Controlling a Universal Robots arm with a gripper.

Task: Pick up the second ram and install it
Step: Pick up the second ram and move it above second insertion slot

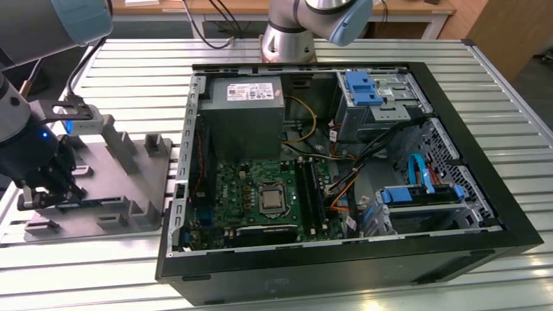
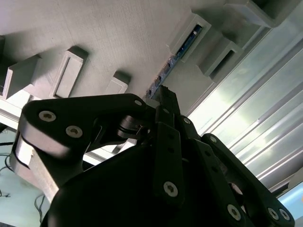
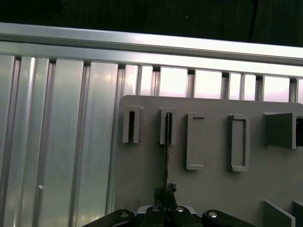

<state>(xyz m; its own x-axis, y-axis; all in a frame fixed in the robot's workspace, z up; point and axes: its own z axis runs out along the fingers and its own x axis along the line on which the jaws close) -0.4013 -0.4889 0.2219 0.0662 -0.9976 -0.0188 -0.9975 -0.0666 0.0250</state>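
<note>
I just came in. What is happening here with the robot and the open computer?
A single robot arm is working at the grey tray on the exterior view's left, beside the open computer case. Its pincer is down on the second ram, which stands on edge in the tray's slotted posts, and it appears closed on the stick. The ram is not yet lifted out. The motherboard in the case lies exposed.

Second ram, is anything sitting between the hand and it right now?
Nothing visible. In the second wrist view the hand is closed right on the second ram, which stands on edge in a slot of the grey tray, with nothing between them.
</note>
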